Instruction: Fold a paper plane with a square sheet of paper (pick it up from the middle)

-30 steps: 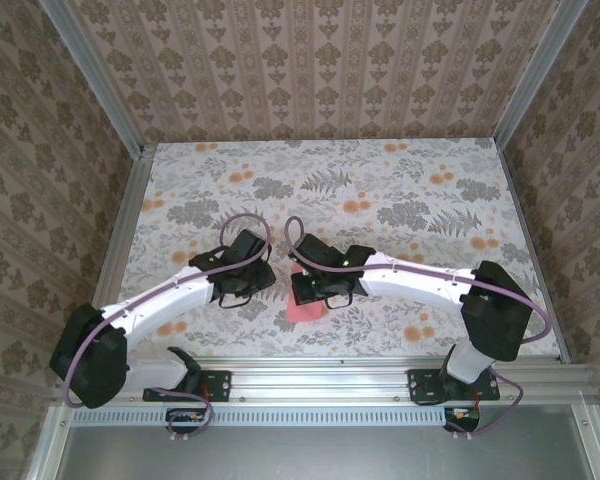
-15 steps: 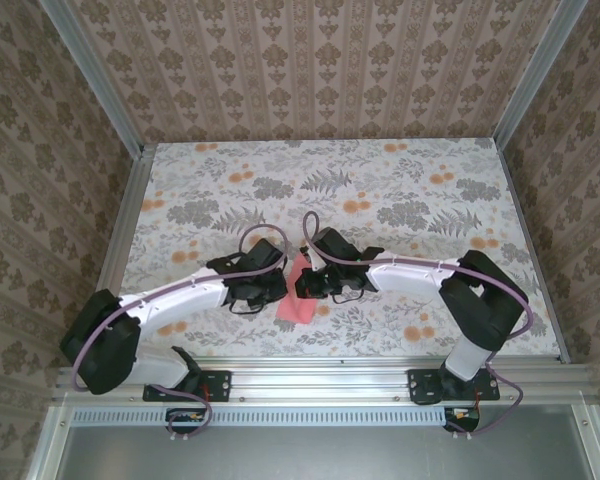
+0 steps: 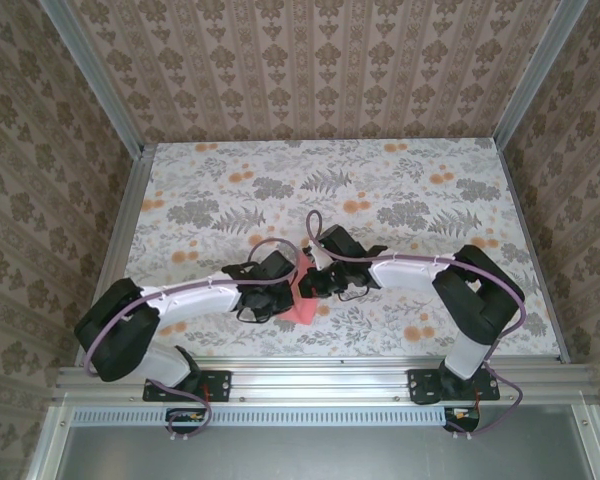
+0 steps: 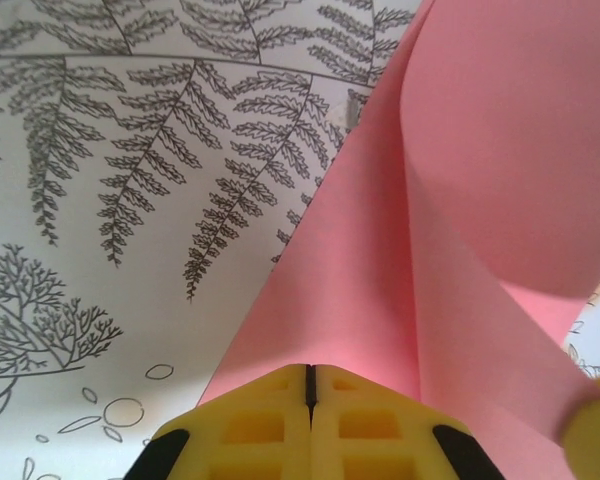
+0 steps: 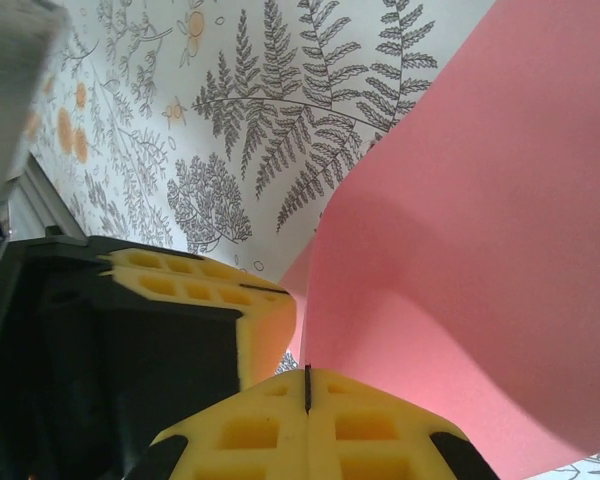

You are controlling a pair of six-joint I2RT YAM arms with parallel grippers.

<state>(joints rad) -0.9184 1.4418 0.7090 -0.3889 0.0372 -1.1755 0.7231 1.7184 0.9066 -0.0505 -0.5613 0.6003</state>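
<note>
The pink-red square sheet of paper (image 3: 304,306) is lifted off the flowered table near its front middle, bent into a curve between both grippers. My left gripper (image 3: 286,291) is shut on its left side. In the left wrist view the yellow jaws (image 4: 310,375) meet with the sheet of paper (image 4: 460,190) rising from their tips. My right gripper (image 3: 307,282) is shut on an edge from the right. In the right wrist view its jaws (image 5: 307,378) pinch the sheet of paper (image 5: 460,270), close beside the left gripper's fingers (image 5: 205,290). The paper plane is not folded yet.
The table (image 3: 400,180) carries a grey fern and orange flower print, with patterned walls on three sides. An aluminium rail (image 3: 320,375) runs along the near edge by the arm bases. Both arms reach inward and nearly touch over the paper.
The left gripper moved right to the paper and shut on it. The right gripper slid slightly left, and the sheet stayed standing curved between them.
</note>
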